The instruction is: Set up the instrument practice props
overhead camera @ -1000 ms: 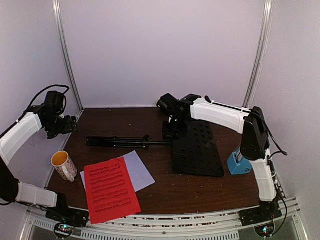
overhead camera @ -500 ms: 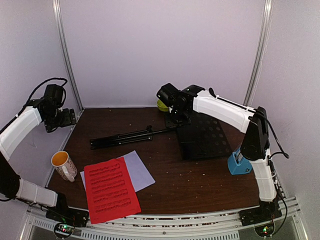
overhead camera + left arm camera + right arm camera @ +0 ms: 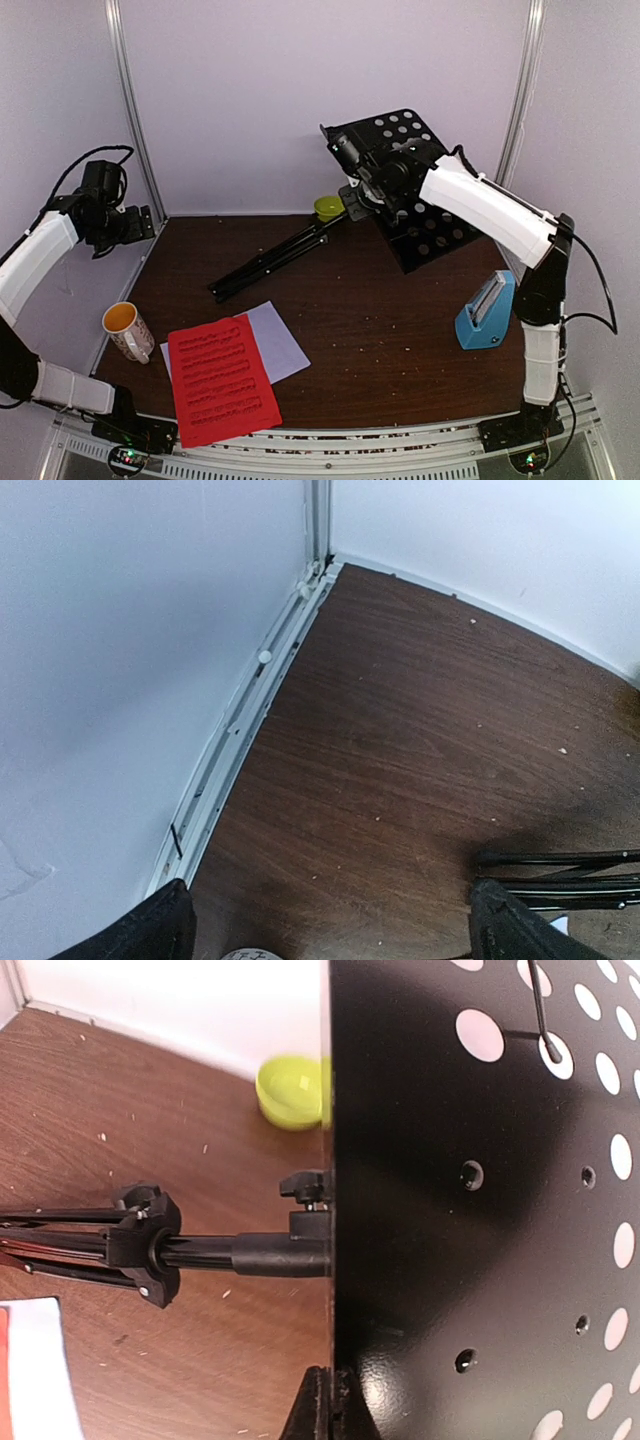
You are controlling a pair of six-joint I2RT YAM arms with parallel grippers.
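My right gripper (image 3: pixel 380 180) is shut on the edge of the black perforated music stand (image 3: pixel 425 225) and holds its desk plate up in the air, tilted. The stand's folded tripod (image 3: pixel 265 262) slopes down to the left, its far end resting on the table. In the right wrist view the fingers (image 3: pixel 322 1410) pinch the plate (image 3: pixel 480 1210) edge below the shaft (image 3: pixel 230 1255). The red sheet (image 3: pixel 222 378) lies at the front left, overlapping the white sheet (image 3: pixel 283 340). The blue metronome (image 3: pixel 487 312) stands at the right. My left gripper (image 3: pixel 135 225) hovers open at the back left with nothing in it (image 3: pixel 330 935).
A white patterned mug (image 3: pixel 128 330) stands left of the sheets. A small green bowl (image 3: pixel 328 208) sits by the back wall, under the raised stand (image 3: pixel 290 1090). The tripod legs (image 3: pixel 560 870) show at the lower right of the left wrist view. Walls enclose the table.
The right gripper has lifted the stand's plate off the table and up toward the back; the tripod swung from flat to sloping. The left arm has barely moved.
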